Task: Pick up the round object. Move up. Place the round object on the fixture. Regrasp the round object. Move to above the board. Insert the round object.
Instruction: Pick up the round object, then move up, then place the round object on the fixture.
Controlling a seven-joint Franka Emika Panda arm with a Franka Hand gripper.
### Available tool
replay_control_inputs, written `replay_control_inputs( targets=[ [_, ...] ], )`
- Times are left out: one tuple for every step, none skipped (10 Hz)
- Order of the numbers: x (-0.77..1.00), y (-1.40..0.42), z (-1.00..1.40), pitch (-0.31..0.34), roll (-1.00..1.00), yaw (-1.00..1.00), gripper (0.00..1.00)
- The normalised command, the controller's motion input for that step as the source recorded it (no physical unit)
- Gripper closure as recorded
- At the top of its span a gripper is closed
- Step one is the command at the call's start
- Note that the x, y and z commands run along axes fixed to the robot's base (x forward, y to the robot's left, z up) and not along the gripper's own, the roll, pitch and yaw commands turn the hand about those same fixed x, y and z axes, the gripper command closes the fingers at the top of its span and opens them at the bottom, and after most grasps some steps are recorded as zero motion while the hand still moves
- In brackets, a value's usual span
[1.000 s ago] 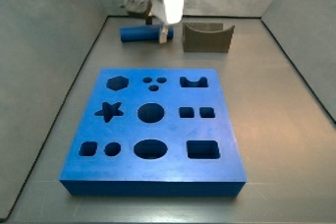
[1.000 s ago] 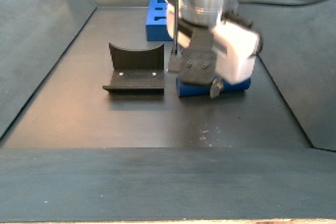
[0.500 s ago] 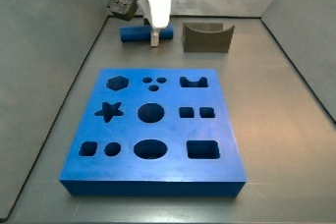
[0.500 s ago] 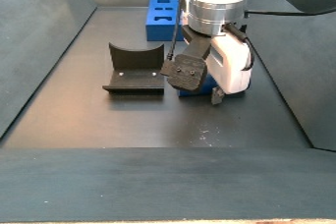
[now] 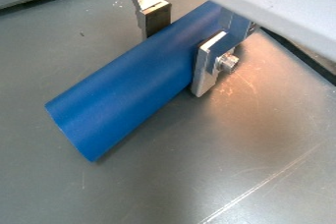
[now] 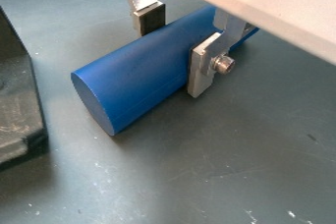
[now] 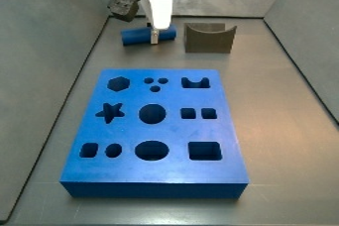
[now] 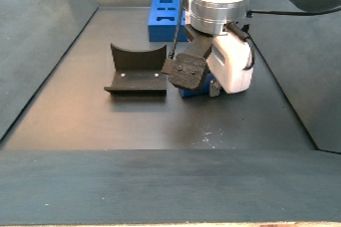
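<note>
Straddling plain blue cylinder peg (image 5: 132, 95) on worktop | gripper (image 6: 178, 39) closed, contact made | rigid, smooth; grasp mid-length.

peg (image 5: 132, 95) looks like smooth matt blue plastic, gripper (image 6: 180, 39) fingers (image 6: 206, 63) are brushed silver metal, floor (image 6: 237, 159) dull scuffed grey

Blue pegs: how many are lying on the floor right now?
1. The round object lies on its side on the floor beside the fixture, with the pincer straddling it. None shows elsewhere; the arm may hide some floor.
</note>
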Motion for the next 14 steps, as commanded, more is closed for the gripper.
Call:
replay_control_inputs(
  targets=[
    [0.00,0.00,0.00,0.000,0.00,0.00,1.00],
    [0.00,0.00,0.00,0.000,0.00,0.00,1.00],
    [0.00,0.00,0.00,0.000,0.00,0.00,1.00],
    [0.00,0.00,0.00,0.000,0.00,0.00,1.00],
    [0.00,0.00,0.00,0.000,0.00,0.00,1.00],
    [0.00,0.00,0.00,0.000,0.00,0.00,1.00],
    [0.00,0.00,1.00,0.000,0.00,0.00,1.00],
    [-0.03,-0.01,1.00,0.016,0.00,-0.01,1.00],
    [-0.05,-0.02,0.96,0.022,-0.01,-0.01,1.00],
    [-0.03,-0.01,0.78,0.026,-0.02,0.00,1.00],
    [-0.03,-0.01,0.69,0.028,-0.02,0.00,1.00],
    [-0.02,-0.01,0.44,0.028,-0.03,0.01,1.00],
    [-0.02,-0.01,0.33,0.026,-0.03,0.01,1.00],
    [0.00,0.00,1.00,0.000,0.00,0.00,1.00]
  ],
)
